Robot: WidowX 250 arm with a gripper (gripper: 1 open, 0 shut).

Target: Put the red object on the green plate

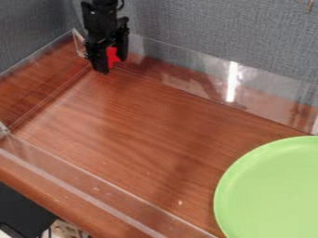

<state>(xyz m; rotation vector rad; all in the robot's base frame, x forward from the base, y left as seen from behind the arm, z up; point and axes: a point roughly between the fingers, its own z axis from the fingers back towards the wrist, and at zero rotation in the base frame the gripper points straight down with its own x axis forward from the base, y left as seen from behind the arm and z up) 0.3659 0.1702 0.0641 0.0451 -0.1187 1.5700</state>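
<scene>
Looking across the table from its near edge, I have the plate [276,191] closest to me, lying flat at the near right corner and partly cut off by the frame, with nothing on it. Beyond it runs a broad stretch of bare wood [137,121] inside low clear walls [199,70]. At the far left, against the grey backdrop, the gripper [106,63] points straight down, its dark fingers [93,61] standing apart and reaching to the wood or close above it. The block [112,57] shows as a sliver of red between those fingers, toward their right side; most of it is hidden by them, so I cannot tell which way its long axis runs. I judge the block is already held: the red has moved along with the fingers. What matters for the next move is that the block already sits inside the hand's span, while the plate lies well apart, diagonally toward me and to the right. With the grasp made, I expect a lift and a long carry across the wood.
</scene>
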